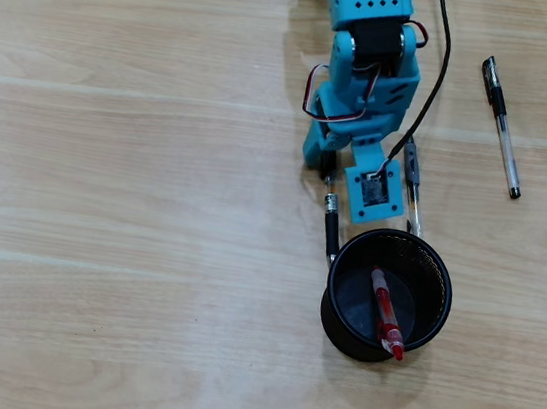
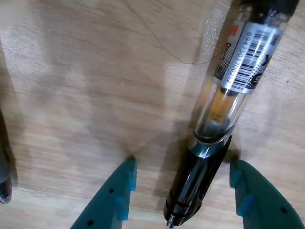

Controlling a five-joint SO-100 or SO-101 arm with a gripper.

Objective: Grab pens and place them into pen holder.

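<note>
The black mesh pen holder (image 1: 339,319) stands on the wooden table with a red and clear pen (image 1: 386,315) leaning inside it. In the overhead view my gripper (image 1: 326,171) is just above the holder's upper left. In the wrist view my gripper (image 2: 183,166) is open, with one teal finger on each side of a pen (image 2: 238,62) lying on the table. That pen (image 1: 331,227) has a clear barcoded barrel and a black end. The fingers do not touch it. A second pen (image 1: 413,188) lies just beside my gripper. A third pen (image 1: 501,129) lies at the upper right.
A black cable (image 1: 433,79) runs along the arm down to the wrist camera. In the wrist view a grey pen tip (image 2: 4,181) shows at the left edge. The holder's rim sits close to the end of the straddled pen.
</note>
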